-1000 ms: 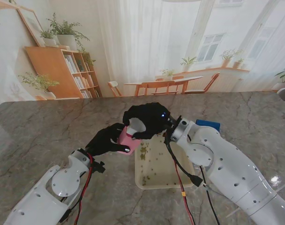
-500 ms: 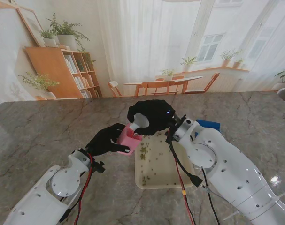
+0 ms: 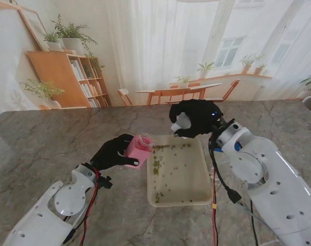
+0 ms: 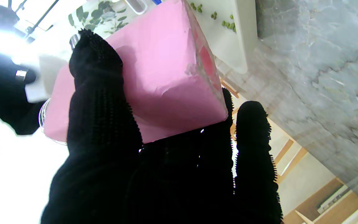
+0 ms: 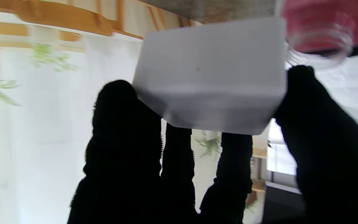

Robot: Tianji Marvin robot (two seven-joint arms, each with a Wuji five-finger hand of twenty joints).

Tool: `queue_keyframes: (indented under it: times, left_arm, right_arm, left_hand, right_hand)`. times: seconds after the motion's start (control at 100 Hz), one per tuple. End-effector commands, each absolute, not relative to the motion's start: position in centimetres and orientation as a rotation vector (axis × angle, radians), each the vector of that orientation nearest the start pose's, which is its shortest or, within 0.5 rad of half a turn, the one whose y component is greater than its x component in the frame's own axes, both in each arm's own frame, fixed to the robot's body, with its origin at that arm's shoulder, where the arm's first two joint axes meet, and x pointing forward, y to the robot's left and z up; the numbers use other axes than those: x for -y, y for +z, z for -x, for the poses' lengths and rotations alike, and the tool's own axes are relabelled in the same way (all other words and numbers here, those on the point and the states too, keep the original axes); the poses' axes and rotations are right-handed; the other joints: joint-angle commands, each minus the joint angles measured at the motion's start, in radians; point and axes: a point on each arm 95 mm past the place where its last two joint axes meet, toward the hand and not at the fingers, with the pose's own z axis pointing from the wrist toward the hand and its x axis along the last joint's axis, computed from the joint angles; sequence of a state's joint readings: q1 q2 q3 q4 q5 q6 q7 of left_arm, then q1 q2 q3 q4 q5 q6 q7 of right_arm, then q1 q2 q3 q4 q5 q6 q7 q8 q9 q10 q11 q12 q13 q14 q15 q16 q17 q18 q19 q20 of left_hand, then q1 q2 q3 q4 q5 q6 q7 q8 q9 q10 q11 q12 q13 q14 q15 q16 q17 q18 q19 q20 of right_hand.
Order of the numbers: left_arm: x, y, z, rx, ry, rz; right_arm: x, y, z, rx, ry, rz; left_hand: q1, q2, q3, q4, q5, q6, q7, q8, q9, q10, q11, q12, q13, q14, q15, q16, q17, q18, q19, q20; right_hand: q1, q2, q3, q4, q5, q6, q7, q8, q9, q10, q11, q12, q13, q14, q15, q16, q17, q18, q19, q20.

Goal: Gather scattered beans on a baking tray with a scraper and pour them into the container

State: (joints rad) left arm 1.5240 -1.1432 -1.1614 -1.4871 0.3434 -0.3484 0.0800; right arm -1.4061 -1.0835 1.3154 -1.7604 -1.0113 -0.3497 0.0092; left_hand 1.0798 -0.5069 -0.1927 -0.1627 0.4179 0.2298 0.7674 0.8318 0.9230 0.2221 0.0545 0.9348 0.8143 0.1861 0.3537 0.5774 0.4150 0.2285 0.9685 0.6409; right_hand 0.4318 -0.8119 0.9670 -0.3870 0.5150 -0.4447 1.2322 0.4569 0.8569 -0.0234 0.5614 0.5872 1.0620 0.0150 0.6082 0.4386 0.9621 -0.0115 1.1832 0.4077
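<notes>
My left hand (image 3: 113, 152) in its black glove is shut on a pink container (image 3: 138, 148) with a clear round mouth, held tilted beside the tray's far left corner. The left wrist view fills with that pink container (image 4: 154, 71) and my fingers (image 4: 99, 102) wrapped on it. My right hand (image 3: 195, 118) is shut on a white scraper (image 3: 181, 123), lifted over the tray's far edge. The right wrist view shows the scraper (image 5: 210, 74) pinched between fingers and thumb. The cream baking tray (image 3: 202, 197) holds scattered green beans (image 3: 157, 166), thickest along its left side and far edge.
The tray lies on a grey marble table (image 3: 53, 138). Red and black cables (image 3: 213, 205) hang from the right arm over the tray's right rim. A red cable (image 3: 91, 202) runs along the left forearm.
My right hand has swung to the right with the scraper, away from the container's mouth. The tray's far end, hidden before, now shows. My left hand has tilted the container slightly.
</notes>
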Motion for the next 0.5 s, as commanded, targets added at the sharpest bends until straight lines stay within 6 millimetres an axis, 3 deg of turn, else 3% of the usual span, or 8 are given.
queue_keyframes:
  times: [0.0,0.21,0.49]
  left_arm:
    - [2.9,-33.0,-39.6,-1.139,-2.219,1.618]
    - [2.2,-32.7,-39.0,-1.078,-2.201,1.614]
    - [1.5,-32.6,-38.6,-1.04,-2.17,1.621]
  right_arm:
    - [0.7,-19.0,-43.0,-1.522,1.711,-0.716]
    - [6.7,-20.9,-42.1,-1.604,1.517,-0.804]
    - [12.3,-25.8,-40.1,-1.687,1.302,-0.945]
  left_hand:
    - [0.179,0.18,0.225,0.12,0.099,-0.164,0.305,0.078,0.126,-0.187,0.132,0.052,0.04,-0.055,0.018,0.009,0.008,-0.014,0.001,0.014]
    - [0.178,0.18,0.224,0.119,0.097,-0.163,0.304,0.078,0.125,-0.188,0.132,0.052,0.039,-0.057,0.019,0.01,0.006,-0.014,0.002,0.015]
    - [0.179,0.18,0.225,0.119,0.096,-0.161,0.303,0.079,0.125,-0.186,0.132,0.052,0.038,-0.054,0.019,0.01,0.003,-0.013,0.002,0.016]
  right_hand:
    - [0.25,0.101,0.221,0.087,0.041,-0.042,0.062,-0.001,0.137,-0.12,0.136,0.027,0.111,-0.247,0.054,0.016,0.023,-0.192,0.008,-0.025]
    - [0.256,0.097,0.221,0.087,0.051,-0.037,0.062,0.003,0.141,-0.115,0.135,0.028,0.112,-0.24,0.055,0.018,0.024,-0.185,0.009,-0.026]
    - [0.259,0.094,0.221,0.086,0.053,-0.035,0.055,0.004,0.144,-0.112,0.133,0.03,0.112,-0.236,0.056,0.02,0.025,-0.181,0.011,-0.028]
